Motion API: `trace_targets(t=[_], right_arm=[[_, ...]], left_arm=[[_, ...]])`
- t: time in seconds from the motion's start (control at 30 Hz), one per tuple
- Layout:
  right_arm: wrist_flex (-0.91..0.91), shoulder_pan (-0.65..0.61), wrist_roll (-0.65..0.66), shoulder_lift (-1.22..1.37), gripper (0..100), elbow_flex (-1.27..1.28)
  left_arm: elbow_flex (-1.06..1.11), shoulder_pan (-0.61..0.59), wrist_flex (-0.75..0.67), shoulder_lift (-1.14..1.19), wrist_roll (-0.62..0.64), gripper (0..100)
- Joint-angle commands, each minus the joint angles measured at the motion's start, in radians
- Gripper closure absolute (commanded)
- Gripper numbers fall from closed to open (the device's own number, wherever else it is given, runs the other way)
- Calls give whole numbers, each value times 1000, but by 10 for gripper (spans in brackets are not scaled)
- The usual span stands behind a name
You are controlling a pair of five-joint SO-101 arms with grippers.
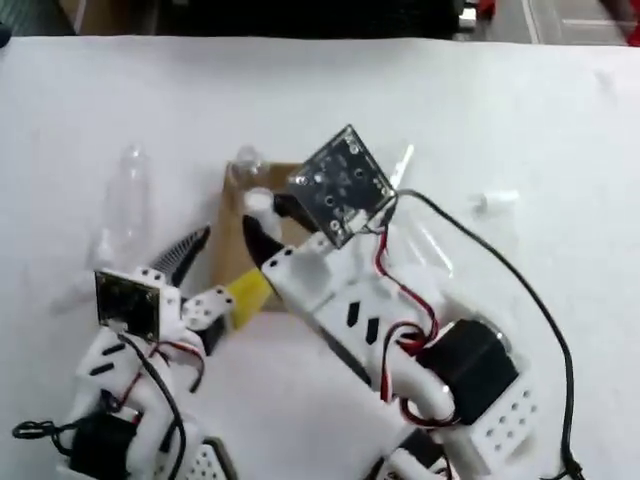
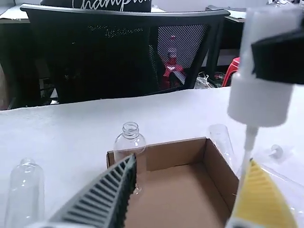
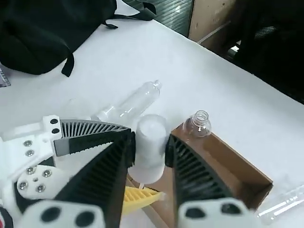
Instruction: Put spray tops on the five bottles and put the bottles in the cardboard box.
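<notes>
The right hand (image 3: pixel 150 147) is clenching a white spray top (image 3: pixel 152 124) between its two black fingers (image 3: pixel 107 175), holding it upright over an edge of the cardboard box (image 3: pixel 232 164); the top's thin dip tube (image 2: pixel 247 142) is hanging straight down; the left hand (image 2: pixel 190 162) is sitting released just beneath, grasping nothing, its grey ribbed finger (image 2: pixel 107 199) and yellow finger (image 2: pixel 263 199) spread wide, the tube coming down right beside the yellow one; a clear bottle (image 2: pixel 129 142) is standing upright and uncapped at the box's far corner, inside or just behind I cannot tell; a second bottle (image 2: pixel 24 187) is resting well apart on the white bench (image 2: pixel 71 128); a third bottle (image 2: pixel 221 137) is lying just beside the box; a loose spray top (image 2: pixel 275 152) is lying on the bench beyond it.
</notes>
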Motion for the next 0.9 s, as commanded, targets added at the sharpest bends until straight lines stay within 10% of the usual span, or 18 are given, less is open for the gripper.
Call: trace_targets(t=[0.0, 0.53, 0.87], right_arm=[[-7, 18, 14, -22, 983, -12], [-456, 182, 11, 217, 983, -18], [-627, 205, 14, 315, 983, -66]], left_arm=[[-9, -18, -29, 1, -8, 675], [-109, 13, 149, 1, -143, 675], [-121, -395, 28, 1, -114, 682]])
